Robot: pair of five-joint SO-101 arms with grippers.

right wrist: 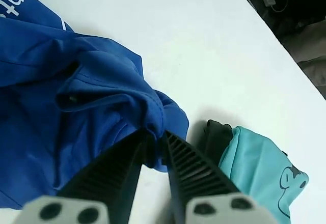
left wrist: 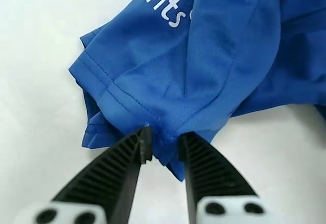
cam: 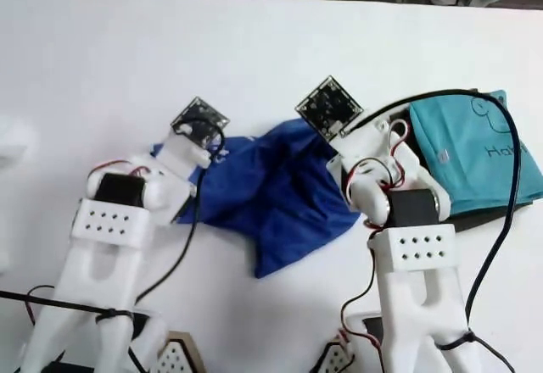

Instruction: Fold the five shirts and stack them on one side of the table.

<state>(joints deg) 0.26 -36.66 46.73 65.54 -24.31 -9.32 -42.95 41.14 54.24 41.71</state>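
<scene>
Your left end effector (left wrist: 163, 145) is clenched on the hem of the blue shirt (cam: 271, 186), and your right end effector (right wrist: 155, 140) grips another edge. It lies crumpled mid worktop (cam: 254, 51), unfolded. The stack so far looks like a folded teal shirt (cam: 475, 153) atop a dark garment (right wrist: 216, 135).

Crumpled blue shirt (cam: 280, 191) near teal shirt (cam: 475, 148)

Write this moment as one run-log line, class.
blue shirt: crumpled on table | left tool: shut on its hem | right tool: shut on it | teal shirt: folded, on dark cloth
</scene>
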